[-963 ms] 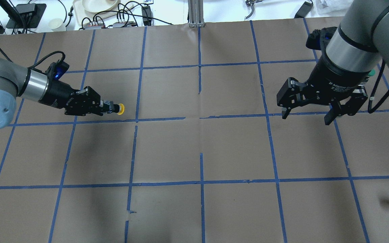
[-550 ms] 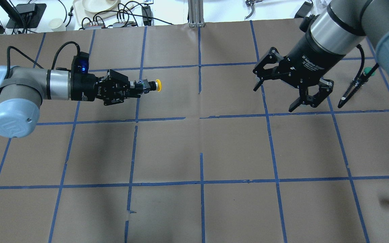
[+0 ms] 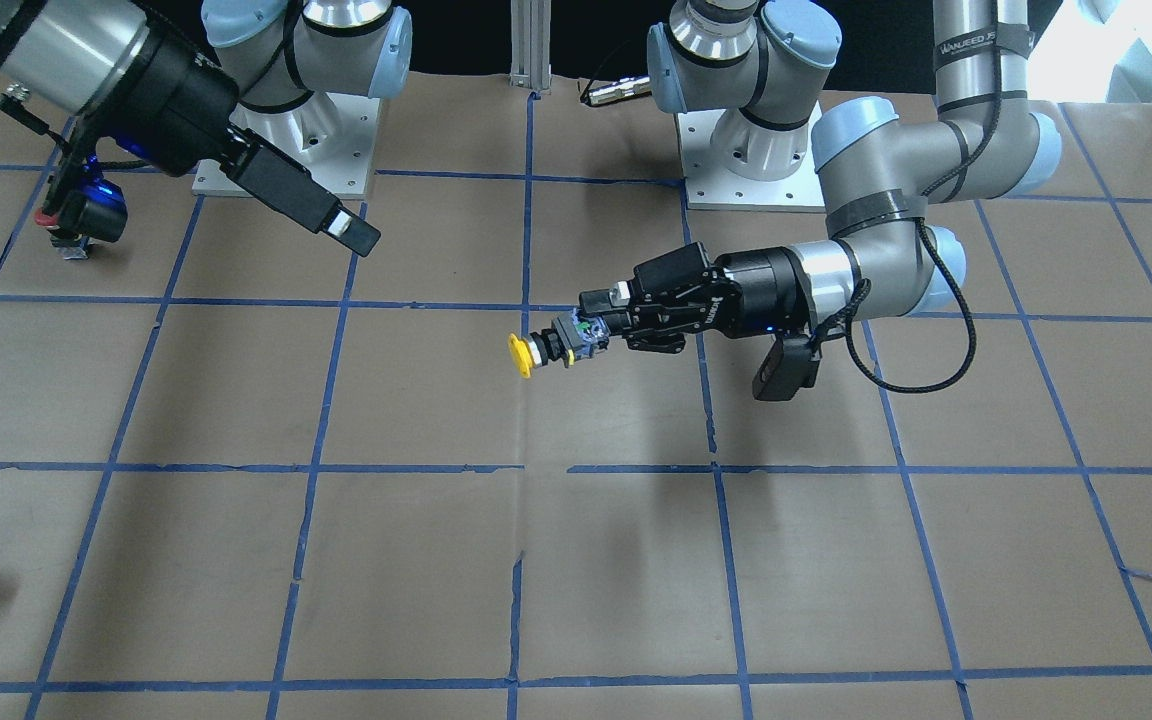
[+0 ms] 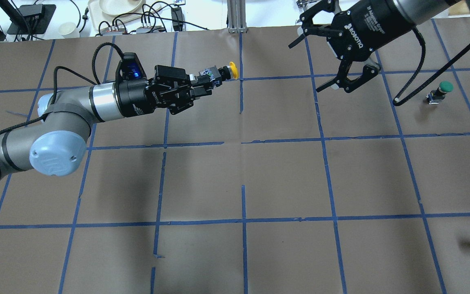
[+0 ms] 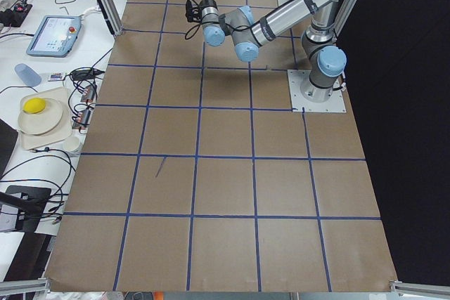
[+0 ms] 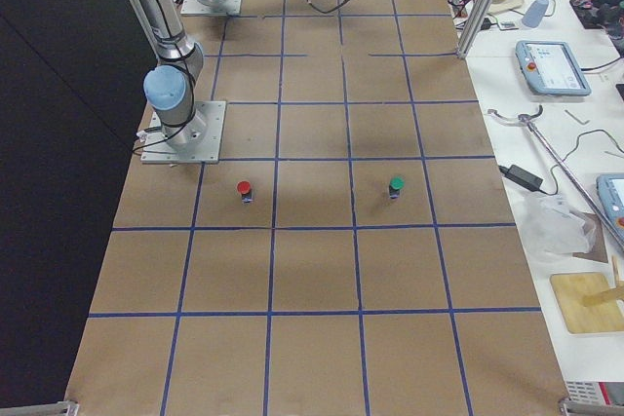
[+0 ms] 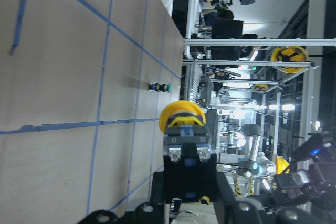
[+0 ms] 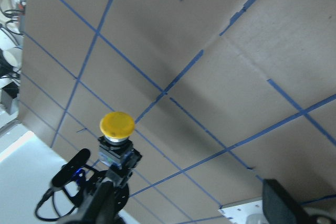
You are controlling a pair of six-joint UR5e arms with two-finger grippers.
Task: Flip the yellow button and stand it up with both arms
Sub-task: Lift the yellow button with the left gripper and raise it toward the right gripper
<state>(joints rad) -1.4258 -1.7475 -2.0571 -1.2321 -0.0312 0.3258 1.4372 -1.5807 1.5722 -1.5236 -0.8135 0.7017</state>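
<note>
Over the worktop (image 4: 284, 171), my left claw (image 4: 205, 81) pinches the yellow button (image 4: 227, 72) by its block base, level in the air, cap toward the spread right claw (image 4: 304, 68). It seems light, rigid and slick-capped; I would grip the black body. Since a second ago both claws sit farther out and closer together.

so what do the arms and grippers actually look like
The left arm and right arm are silver-grey tubes with light blue joint caps. The left gripper and right gripper are black, with two linked fingers each. White ROBOTIQ lettering marks the right one. A black cable loops at each wrist; a blue light glows at the left wrist.
</note>
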